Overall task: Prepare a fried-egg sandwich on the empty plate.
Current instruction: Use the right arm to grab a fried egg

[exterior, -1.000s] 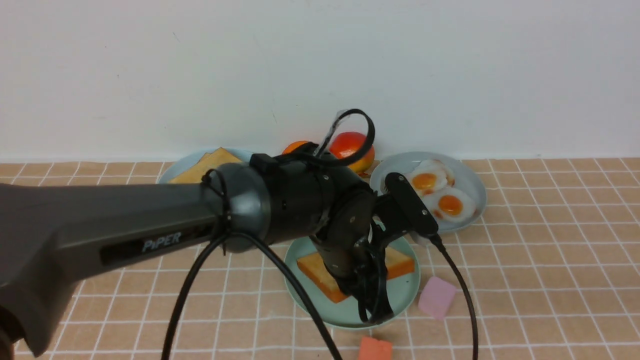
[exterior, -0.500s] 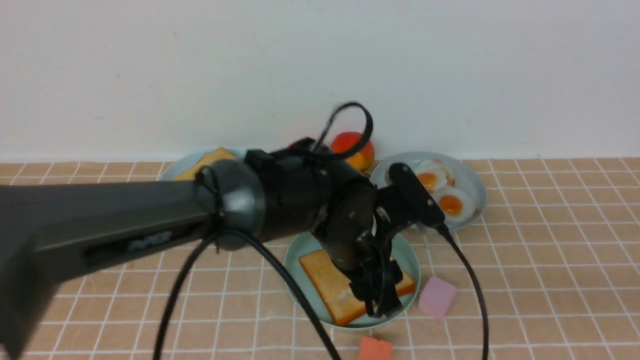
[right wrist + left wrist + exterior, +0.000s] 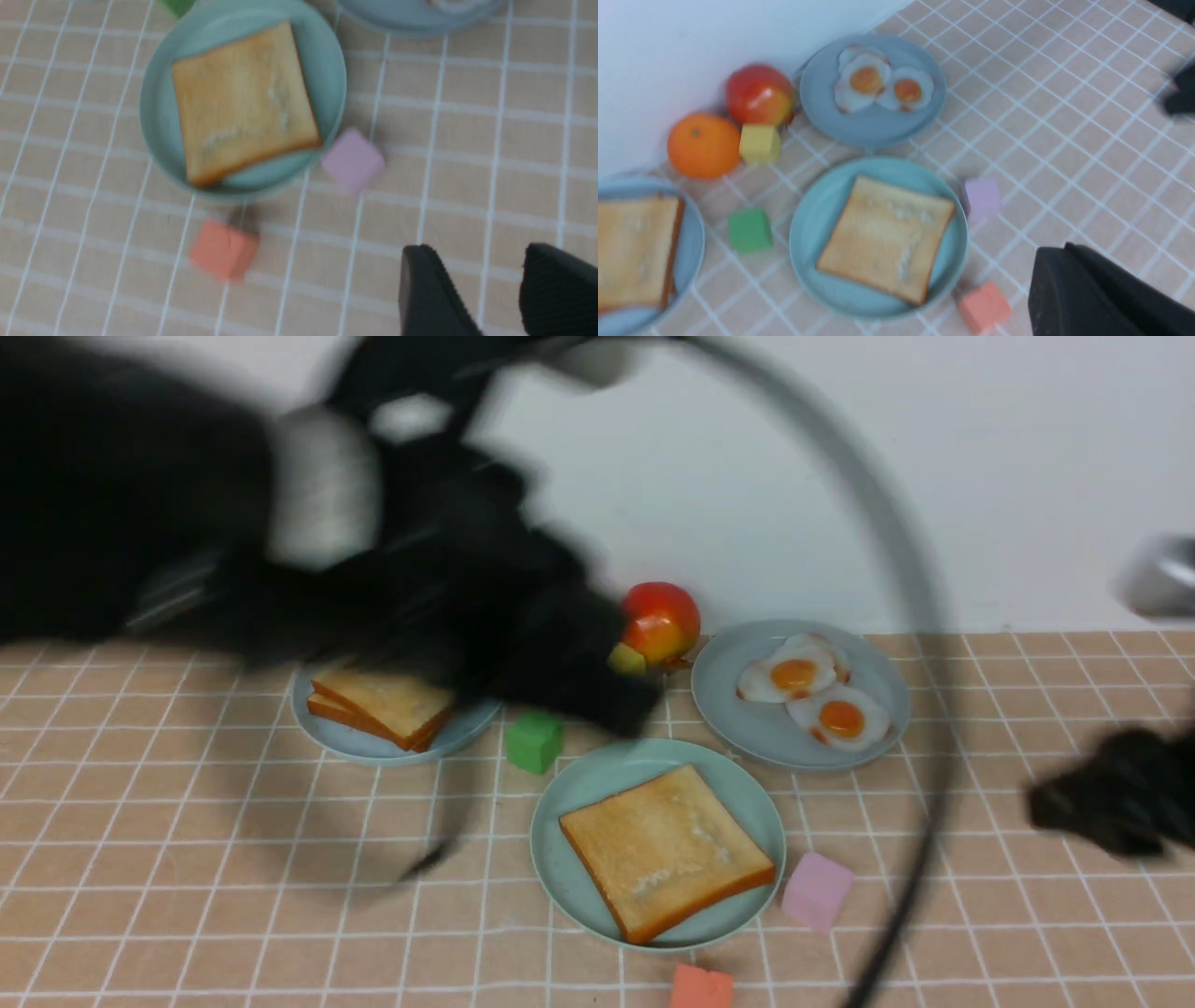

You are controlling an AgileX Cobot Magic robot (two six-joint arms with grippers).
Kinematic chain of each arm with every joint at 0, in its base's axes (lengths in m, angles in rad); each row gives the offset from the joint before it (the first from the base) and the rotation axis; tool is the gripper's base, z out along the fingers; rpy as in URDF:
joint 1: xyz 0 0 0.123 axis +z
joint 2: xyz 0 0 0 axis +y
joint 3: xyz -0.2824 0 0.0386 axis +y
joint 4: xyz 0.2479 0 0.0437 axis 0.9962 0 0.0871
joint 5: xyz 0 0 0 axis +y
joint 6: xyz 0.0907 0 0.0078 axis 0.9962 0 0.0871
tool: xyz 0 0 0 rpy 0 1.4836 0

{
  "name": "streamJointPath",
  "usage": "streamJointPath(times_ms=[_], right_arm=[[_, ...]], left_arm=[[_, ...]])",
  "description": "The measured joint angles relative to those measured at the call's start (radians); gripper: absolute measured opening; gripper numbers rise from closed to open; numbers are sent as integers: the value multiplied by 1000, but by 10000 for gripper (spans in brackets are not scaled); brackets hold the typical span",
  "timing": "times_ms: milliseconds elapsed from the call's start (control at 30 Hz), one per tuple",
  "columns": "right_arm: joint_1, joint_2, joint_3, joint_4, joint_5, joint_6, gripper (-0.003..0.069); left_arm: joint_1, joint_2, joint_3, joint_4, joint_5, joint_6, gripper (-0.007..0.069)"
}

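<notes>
One toast slice (image 3: 665,849) lies flat on the mint-green plate (image 3: 747,803) at the front of the counter (image 3: 187,859). The spare toast (image 3: 383,705) sits on the pale blue plate (image 3: 336,739) to the left. Two fried eggs (image 3: 840,719), touching each other, lie on the grey-blue plate (image 3: 738,737) behind and to the right. The left pincer (image 3: 1064,280) is clenched, with nothing seen in it; the right pincer (image 3: 476,275) is released, jaws apart and empty. The egg looks thin, light and glossy, likely slippery, so pinch the nearer one's white rim, away from its neighbour.
</notes>
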Motion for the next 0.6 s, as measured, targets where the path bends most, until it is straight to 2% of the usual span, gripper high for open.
streamJointPath(times_ms=[167,300,433,600], right_arm=[[-4,231,-145,-2,-38,0,302],[-69,470,-309,14,-58,0,302],[-130,653,-440,101,-73,-29,302],[-172,846,-583,239,-79,-79,302]], left_arm=[[0,-218,238,21,-80,-75,-13],[0,-446,460,72,-206,-190,-13],[0,-588,557,127,-284,-275,-13],[0,-626,580,163,-289,-299,-13]])
